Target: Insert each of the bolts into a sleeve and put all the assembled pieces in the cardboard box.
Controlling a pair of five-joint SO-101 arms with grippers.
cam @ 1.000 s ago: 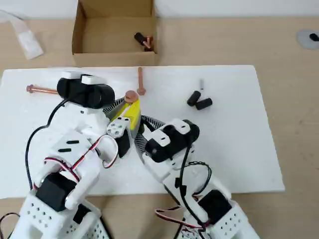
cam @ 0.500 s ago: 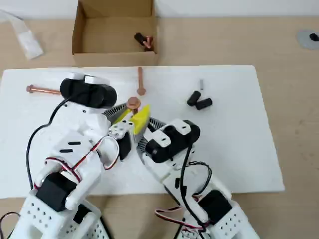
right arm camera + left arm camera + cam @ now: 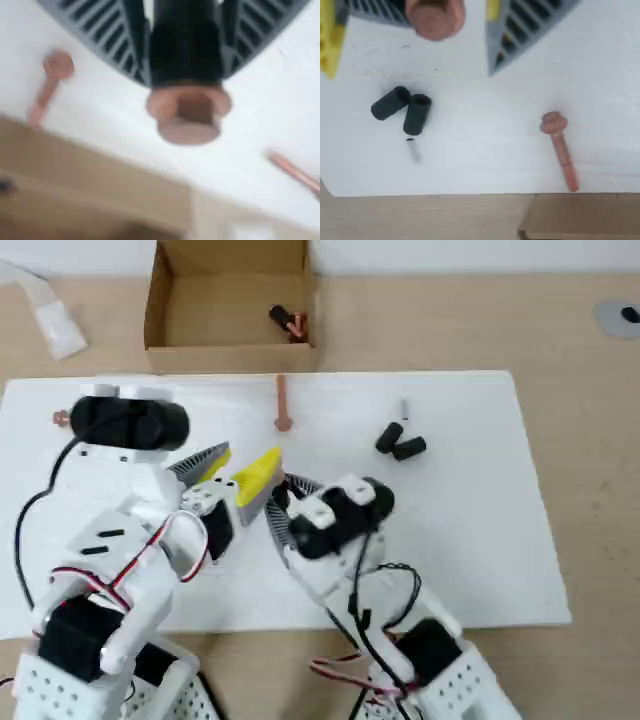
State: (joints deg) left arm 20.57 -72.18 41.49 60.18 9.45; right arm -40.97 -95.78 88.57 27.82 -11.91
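My right gripper [image 3: 187, 75] is shut on a black sleeve [image 3: 186, 45] with a copper bolt [image 3: 189, 112] pushed into it, head sticking out. In the high view this gripper [image 3: 280, 492] hangs over the middle of the white mat. My left gripper [image 3: 250, 453] stands open just beside it, yellow finger [image 3: 258, 472] and grey finger spread. The held bolt's head [image 3: 435, 17] sits between them, apart from both. A loose bolt [image 3: 282, 405] lies near the mat's far edge. Two loose sleeves [image 3: 400, 443] lie to its right. The cardboard box [image 3: 160, 310] holds one assembled piece [image 3: 290, 322].
Another bolt [image 3: 60, 418] pokes out at the mat's far left, mostly hidden by the left arm. A small grey pin [image 3: 405, 408] lies beside the sleeves. A white packet [image 3: 55, 325] rests on the wooden table [image 3: 560, 330] left of the box.
My left arm has swung to the left and its gripper has opened off the bolt head. The right gripper keeps the sleeve with the bolt in it.
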